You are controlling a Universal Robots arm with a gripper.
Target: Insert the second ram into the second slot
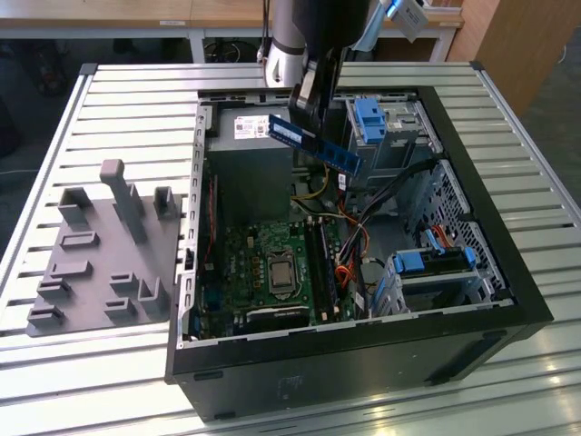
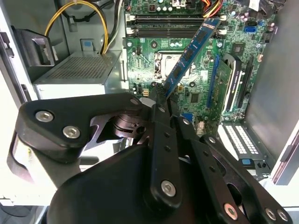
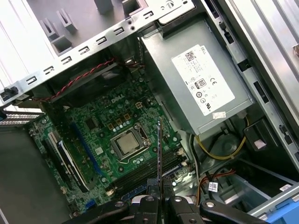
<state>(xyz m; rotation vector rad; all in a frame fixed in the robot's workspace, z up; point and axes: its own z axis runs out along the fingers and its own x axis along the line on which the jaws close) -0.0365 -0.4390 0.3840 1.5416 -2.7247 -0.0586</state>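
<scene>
Second ram (image 1: 313, 143), long thin blue circuit-board stick with a row of black chips, upper centre of the exterior view, in the air, tilted down toward that view's right, clamped near its middle in the gripper (image 2: 161, 93)

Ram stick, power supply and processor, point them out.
ram stick (image 1: 329, 152): exterior view, middle of its blue board.
power supply (image 3: 203, 79): first wrist view, its white label.
processor (image 3: 126, 143): first wrist view, centre of metal lid.

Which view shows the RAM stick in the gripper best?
The second wrist view: the RAM stick shows its blue face along its length, reaching from the gripper toward the motherboard. The exterior view shows it tilted above the open case. The first wrist view sees it edge-on, a thin line.
</scene>
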